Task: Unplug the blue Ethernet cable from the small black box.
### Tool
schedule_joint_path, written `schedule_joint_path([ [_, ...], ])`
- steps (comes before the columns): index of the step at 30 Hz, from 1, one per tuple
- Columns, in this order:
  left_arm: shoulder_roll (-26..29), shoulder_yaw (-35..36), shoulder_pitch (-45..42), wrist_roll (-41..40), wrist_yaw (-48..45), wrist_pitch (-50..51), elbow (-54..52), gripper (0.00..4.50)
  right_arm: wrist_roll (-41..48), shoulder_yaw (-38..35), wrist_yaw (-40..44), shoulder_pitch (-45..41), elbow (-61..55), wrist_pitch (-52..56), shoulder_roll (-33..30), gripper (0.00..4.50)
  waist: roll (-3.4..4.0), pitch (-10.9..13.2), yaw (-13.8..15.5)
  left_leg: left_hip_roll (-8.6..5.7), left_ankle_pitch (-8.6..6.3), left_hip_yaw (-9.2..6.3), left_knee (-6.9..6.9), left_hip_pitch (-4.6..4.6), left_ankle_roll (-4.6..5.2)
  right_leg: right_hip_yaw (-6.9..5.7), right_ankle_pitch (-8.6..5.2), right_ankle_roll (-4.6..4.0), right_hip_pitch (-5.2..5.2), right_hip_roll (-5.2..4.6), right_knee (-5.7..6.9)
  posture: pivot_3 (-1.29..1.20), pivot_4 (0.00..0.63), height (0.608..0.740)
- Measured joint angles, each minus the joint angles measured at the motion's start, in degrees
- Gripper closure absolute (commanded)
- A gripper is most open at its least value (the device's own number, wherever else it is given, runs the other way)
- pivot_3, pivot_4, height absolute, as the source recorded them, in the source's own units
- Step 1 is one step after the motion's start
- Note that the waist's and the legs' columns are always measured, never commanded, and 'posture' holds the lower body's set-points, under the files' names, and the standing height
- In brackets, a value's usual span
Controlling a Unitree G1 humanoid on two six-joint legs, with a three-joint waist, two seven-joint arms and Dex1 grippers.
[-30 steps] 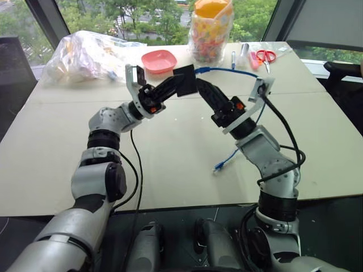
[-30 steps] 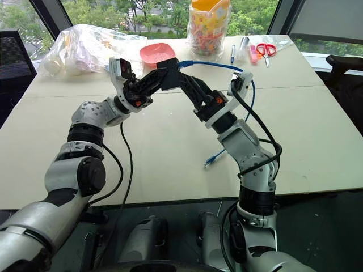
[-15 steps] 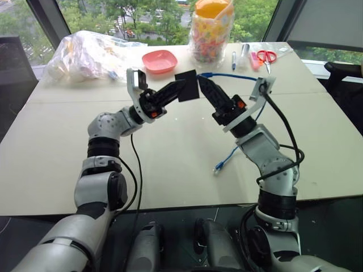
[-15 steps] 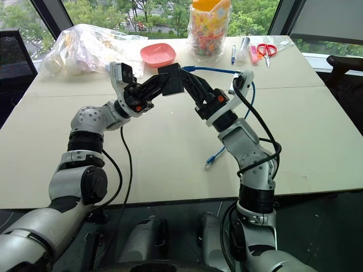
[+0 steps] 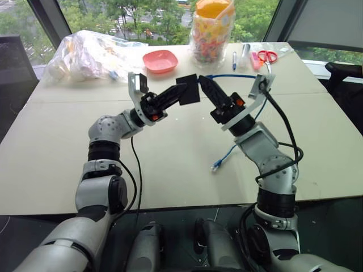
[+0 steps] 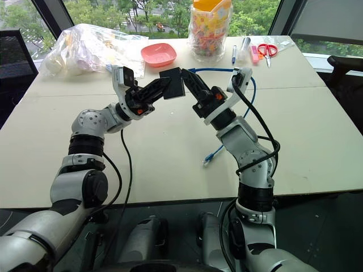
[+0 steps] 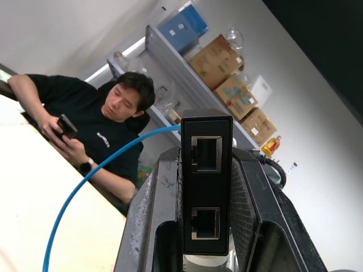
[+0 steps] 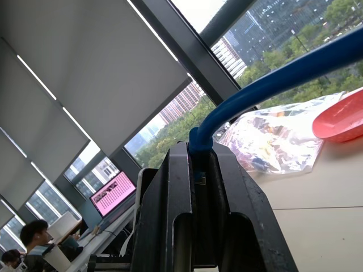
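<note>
My left gripper [image 5: 180, 93] is shut on the small black box [image 5: 188, 89] and holds it above the table. In the left wrist view the box [image 7: 206, 181] sits between the two fingers [image 7: 148, 215], and both ports facing that camera look empty. My right gripper [image 5: 203, 84] is just right of the box, shut on the blue Ethernet cable [image 5: 232, 75]. The cable [image 8: 255, 90] leaves the closed fingers, arcs right and drops to its loose plug [image 5: 217, 166] on the table. The gripped end is hidden by the fingers.
At the table's [image 5: 170, 170] far side stand a pink bowl [image 5: 159, 59], a clear plastic bag [image 5: 85, 54], a jar of sweets [image 5: 211, 28], pens [image 5: 233, 58] and scissors [image 5: 264, 55]. A seated person [image 7: 108, 136] with a phone is beyond the table.
My right gripper's fingers have shut on the blue cable beside the box. Both hands have stayed about where they were, and the left still holds the box.
</note>
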Motion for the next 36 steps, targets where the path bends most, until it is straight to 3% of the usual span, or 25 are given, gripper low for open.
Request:
schedule_joint_path([
  [18, 3.02, -0.64, -1.02, -0.19, 2.49, -1.36, 2.88, 4.01, -0.51, 0.78, -2.09, -2.79, 5.58, -1.42, 0.25, 4.46, 0.0, 0.0, 0.0, 0.01, -0.01, 0.0, -0.03, -0.04, 0.01, 0.0, 0.0, 0.01, -0.03, -0.02, -0.04, 0.0, 0.15, 0.74],
  [21, 2.88, -0.25, -0.78, -0.94, 2.66, -2.03, 2.41, 4.01, -1.39, 0.7, -0.93, -2.62, 5.4, -2.69, -0.17, 3.33, 0.0, 0.0, 0.0, 0.01, -0.01, 0.0, -0.03, -0.04, 0.01, 0.0, 0.0, 0.01, -0.03, -0.02, -0.05, 0.0, 0.15, 0.74],
  [25, 3.2, 1.52, -0.3, -2.09, 2.69, -2.63, 1.35, 4.01, -1.87, -0.58, -0.32, -1.36, 5.13, -3.51, -1.61, 1.34, 0.0, 0.0, 0.0, 0.01, -0.02, 0.0, -0.03, -0.04, 0.01, -0.01, -0.01, 0.0, -0.03, -0.03, -0.06, 0.0, 0.15, 0.74],
  [36, 1.44, 1.16, 0.99, -2.24, 2.68, -1.69, -0.69, 4.01, -1.54, -0.24, 0.67, -1.15, 5.12, -3.41, -1.31, 1.34, 0.0, 0.0, 0.0, 0.01, -0.02, 0.0, -0.05, -0.04, 0.01, -0.01, -0.02, 0.0, -0.03, -0.03, -0.07, 0.0, 0.15, 0.74],
])
